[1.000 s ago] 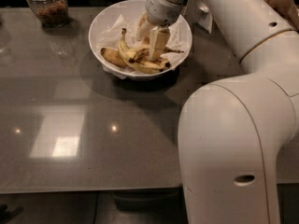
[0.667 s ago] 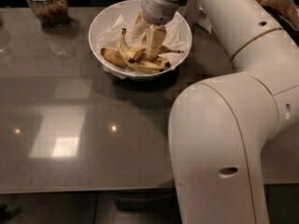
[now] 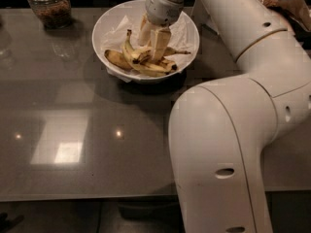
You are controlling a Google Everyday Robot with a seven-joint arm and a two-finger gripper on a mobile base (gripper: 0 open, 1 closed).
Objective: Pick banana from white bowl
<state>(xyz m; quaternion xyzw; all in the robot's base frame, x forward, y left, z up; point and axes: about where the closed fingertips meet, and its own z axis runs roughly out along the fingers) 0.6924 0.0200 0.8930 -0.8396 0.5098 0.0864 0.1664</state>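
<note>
**Gripper down among the bananas**

The gripper reaches into the white bowl, onto the fruit pile; whether it grips anything cannot be told; the banana lies between its fingers, beside at least three other bananas; one glass jar stands far-left on the grey table; the white arm hides the table's right side.

Lower end of pincer in white bowl, hidden among bananas; jar top beyond upper edge.
</note>
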